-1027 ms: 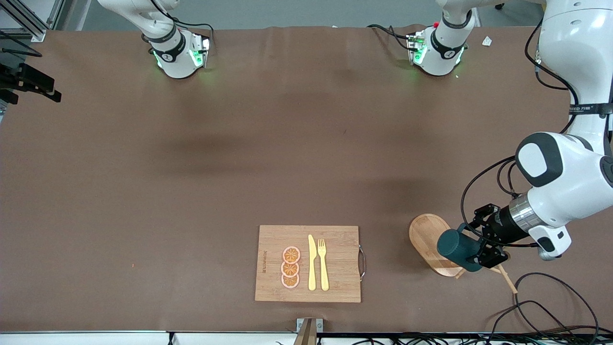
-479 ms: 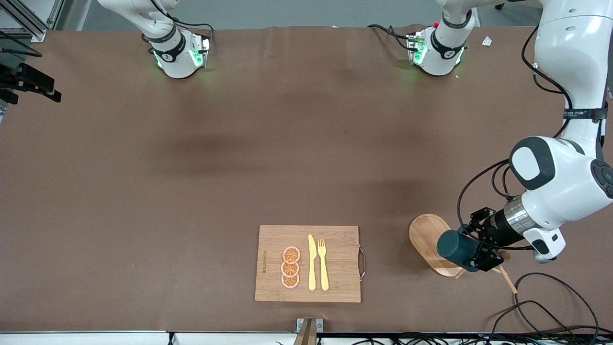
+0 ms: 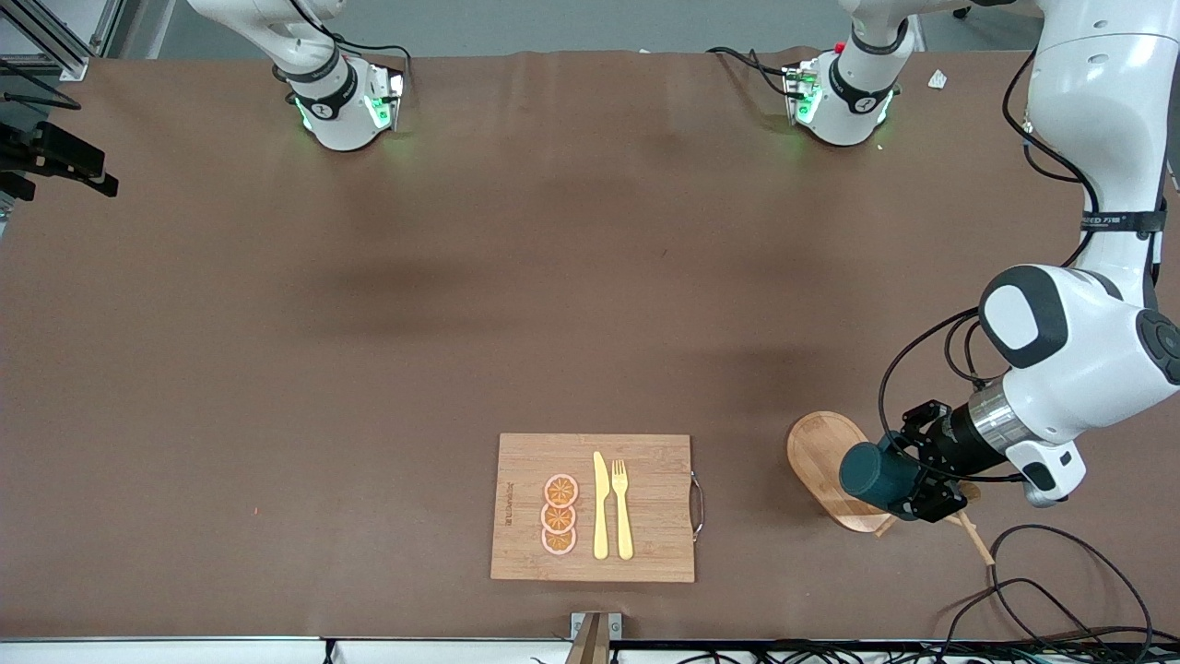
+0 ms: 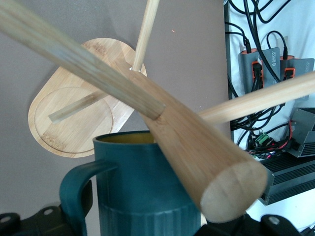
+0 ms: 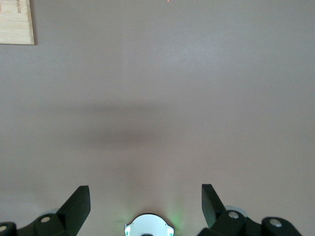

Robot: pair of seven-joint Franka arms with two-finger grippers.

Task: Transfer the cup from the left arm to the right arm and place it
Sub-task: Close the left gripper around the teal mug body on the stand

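We see the cup (image 3: 878, 478) hanging on a wooden rack (image 4: 162, 113) at the worktop's left-arm end, the left claw (image 3: 908, 489) around its ribbed body; whether it grips, we cannot tell. It looks rigid, smooth, light; the body suits holding. The right claw (image 5: 145, 201) waits wide, empty.

Left arm reaches down from its base toward table's near edge at its own end, wrist bent mostly downward, left gripper (image 3: 908, 486) low, jaws set around cup (image 3: 876, 478), cup lying sideways between them. Right arm waits folded up over its base; right gripper (image 5: 145, 199) high above table, jaws spread wide, holding nothing.
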